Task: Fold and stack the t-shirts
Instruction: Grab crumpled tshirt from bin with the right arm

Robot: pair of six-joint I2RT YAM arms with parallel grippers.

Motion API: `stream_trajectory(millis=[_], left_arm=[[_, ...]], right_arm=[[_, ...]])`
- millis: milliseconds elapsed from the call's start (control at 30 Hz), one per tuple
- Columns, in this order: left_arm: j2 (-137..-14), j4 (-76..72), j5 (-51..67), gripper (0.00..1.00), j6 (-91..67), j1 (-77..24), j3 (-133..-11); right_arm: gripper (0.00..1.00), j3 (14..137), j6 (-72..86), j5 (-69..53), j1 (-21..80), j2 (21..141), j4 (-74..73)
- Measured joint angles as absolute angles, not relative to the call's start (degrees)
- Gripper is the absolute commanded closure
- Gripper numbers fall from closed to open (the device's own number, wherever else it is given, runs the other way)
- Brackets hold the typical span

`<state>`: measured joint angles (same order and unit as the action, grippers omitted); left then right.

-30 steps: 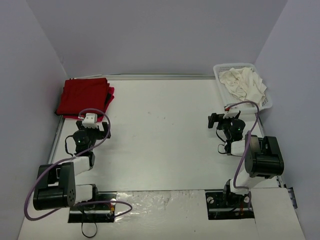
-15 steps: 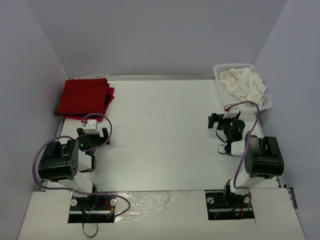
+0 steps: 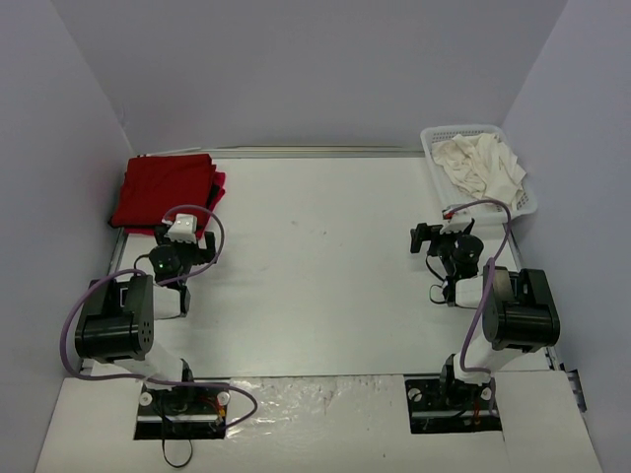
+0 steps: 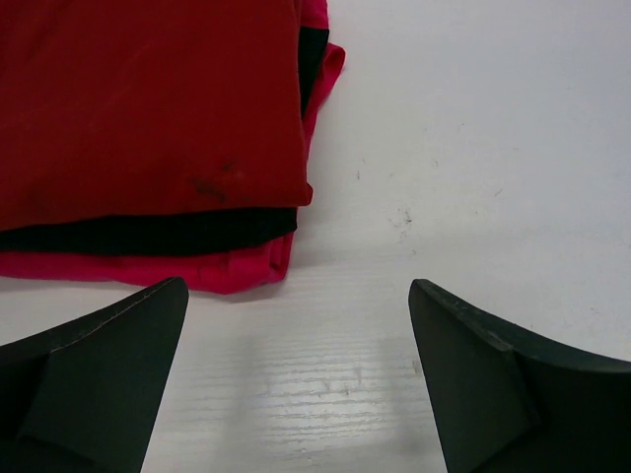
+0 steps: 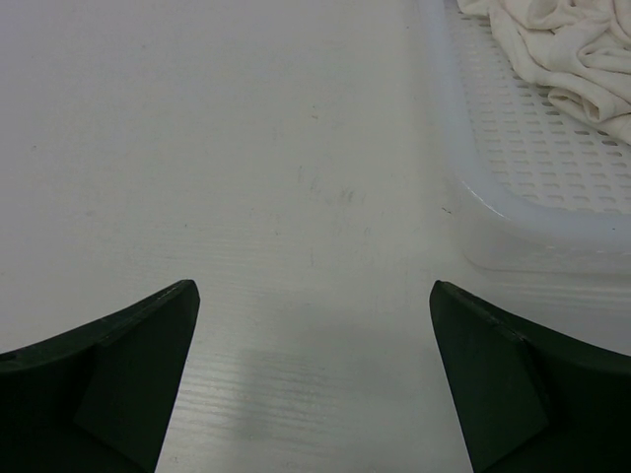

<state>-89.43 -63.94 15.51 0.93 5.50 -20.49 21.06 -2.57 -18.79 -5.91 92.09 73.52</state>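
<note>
Both wide apart and empty: left gripper (image 4: pixel 298 296) beside red t-shirts (image 4: pixel 148 99), right gripper (image 5: pixel 314 296) near basket (image 5: pixel 532 148).

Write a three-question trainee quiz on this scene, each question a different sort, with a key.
1. True or false: the cream shirt lies in the basket.
2. What lies just beyond the left gripper? A: red stack. B: basket. C: cream shirt.
3. Fill in: the right gripper, like the left, is ____ and holds nothing.
Key: 1 true; 2 A; 3 open.
</note>
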Motion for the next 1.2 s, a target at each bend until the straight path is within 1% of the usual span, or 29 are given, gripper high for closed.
stream_trajectory(millis=[1200], left_arm=[[-89.4, -62.7, 15.6, 0.06, 1.5, 5.5, -20.5]], right_arm=[[0.00, 21.1, -2.6, -18.7, -5.9, 92.1, 73.5]])
